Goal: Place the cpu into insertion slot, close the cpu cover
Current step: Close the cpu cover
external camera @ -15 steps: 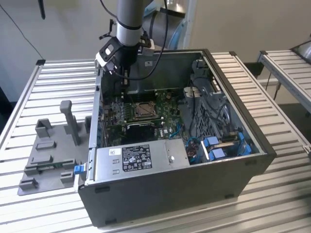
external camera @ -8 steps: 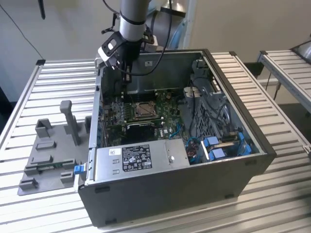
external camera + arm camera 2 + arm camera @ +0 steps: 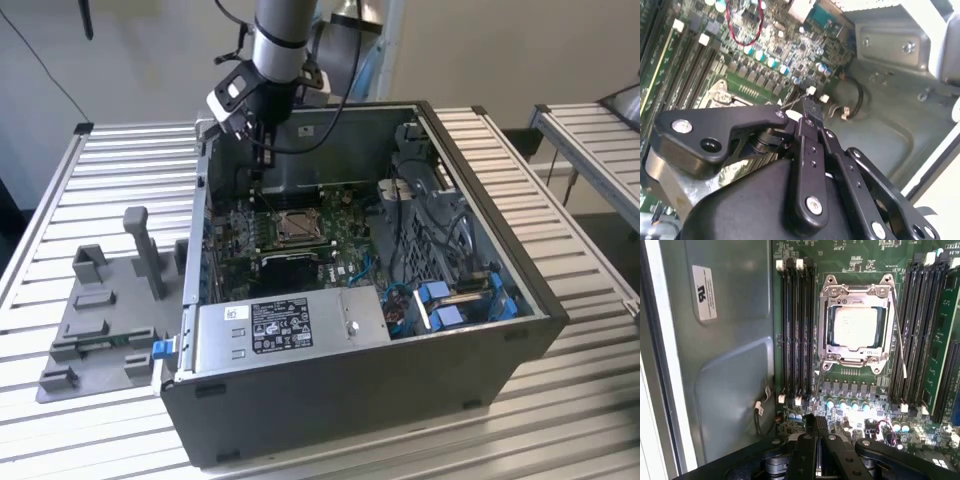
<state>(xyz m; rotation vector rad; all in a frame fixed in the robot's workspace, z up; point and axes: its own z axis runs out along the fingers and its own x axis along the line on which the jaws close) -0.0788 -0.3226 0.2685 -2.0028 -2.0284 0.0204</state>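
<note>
Thin square metallic-faced cpu (image 3: pixel 855 325) already sits in the silver-rimmed insertion slot (image 3: pixel 826 325) with the silver windowed cpu cover (image 3: pixel 856 291) down over it, black fingers (image 3: pixel 816 426) clenched at the end of the wire lever beside the slot; confirm the wire lever (image 3: pixel 898 325) is fully latched.

Computer case (image 3: pixel 330 400) set on bench (image 3: pixel 110 170). Cpu (image 3: pixel 855 326) seated in insertion slot (image 3: pixel 829 326), framed by cpu cover (image 3: pixel 856 290); memory slots (image 3: pixel 796 330) flanking both sides. Fixture plate (image 3: pixel 100 325) laid at exterior view's left of case. Gripper inside case, above board.
</note>
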